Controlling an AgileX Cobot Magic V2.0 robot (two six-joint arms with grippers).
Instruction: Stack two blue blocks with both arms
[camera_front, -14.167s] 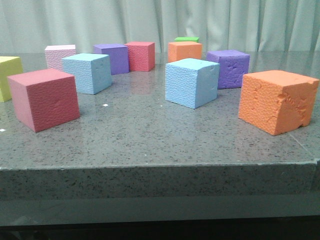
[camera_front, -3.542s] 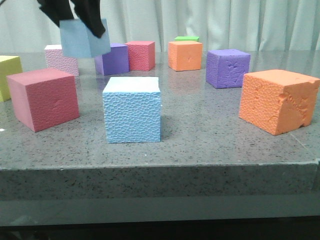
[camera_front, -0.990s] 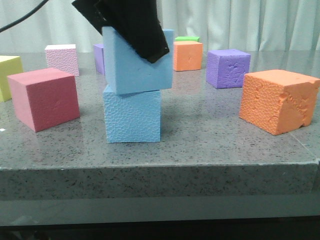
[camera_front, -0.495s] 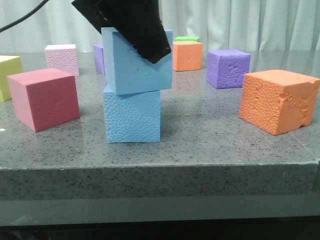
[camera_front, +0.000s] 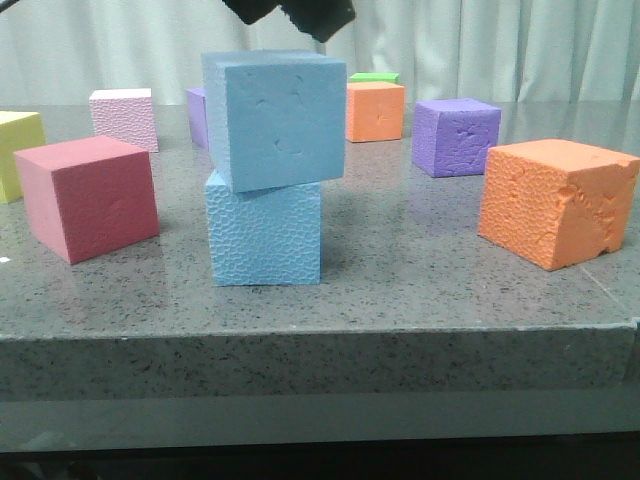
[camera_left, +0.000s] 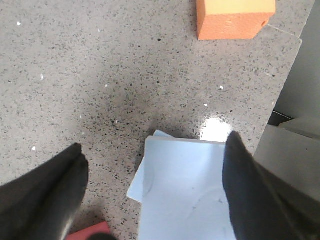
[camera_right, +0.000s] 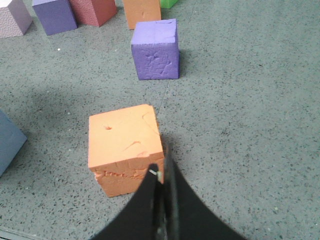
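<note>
The smooth blue block (camera_front: 277, 120) sits skewed atop the pebbled blue block (camera_front: 265, 232) near the counter (camera_front: 400, 290) front edge. The left hand (camera_left: 150, 195) gapes wide above, empty; the right hand (camera_right: 161, 192) is pinched closed, empty.

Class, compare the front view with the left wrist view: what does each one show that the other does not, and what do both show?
Only the front view shows the stack from the side: the smooth blue block resting askew on the pebbled blue block, plus the red block and purple block. Only the left wrist view looks straight down, with the left gripper open, its fingers apart on both sides of the top block. Both show the grey table and an orange block.
</note>
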